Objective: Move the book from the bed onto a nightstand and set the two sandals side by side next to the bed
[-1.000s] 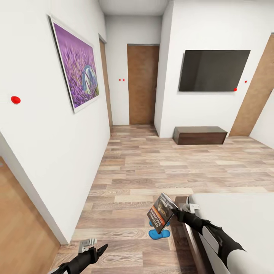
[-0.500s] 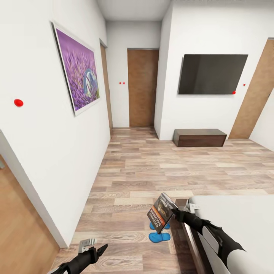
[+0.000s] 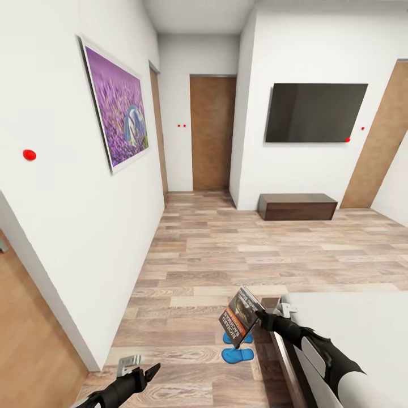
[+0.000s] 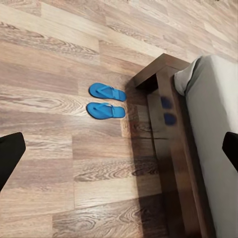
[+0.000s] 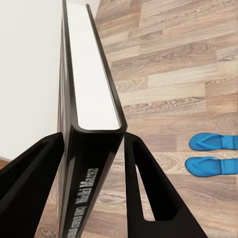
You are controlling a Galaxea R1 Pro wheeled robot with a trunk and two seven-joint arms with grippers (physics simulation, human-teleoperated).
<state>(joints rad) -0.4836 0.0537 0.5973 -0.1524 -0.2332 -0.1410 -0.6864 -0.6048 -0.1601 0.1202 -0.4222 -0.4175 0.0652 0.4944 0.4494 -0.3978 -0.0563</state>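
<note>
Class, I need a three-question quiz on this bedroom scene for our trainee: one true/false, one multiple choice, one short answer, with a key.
1. True or false: the right gripper is shut on the book.
2. Where are the two sandals?
A. On the mattress
B. Side by side on the floor near the corner of the bed
C. On the bench under the TV
3. Short answer: is the left gripper holding anything?

Key
1. True: its fingers clamp the book's spine end.
2. B
3. No, it is open above the floor.
</note>
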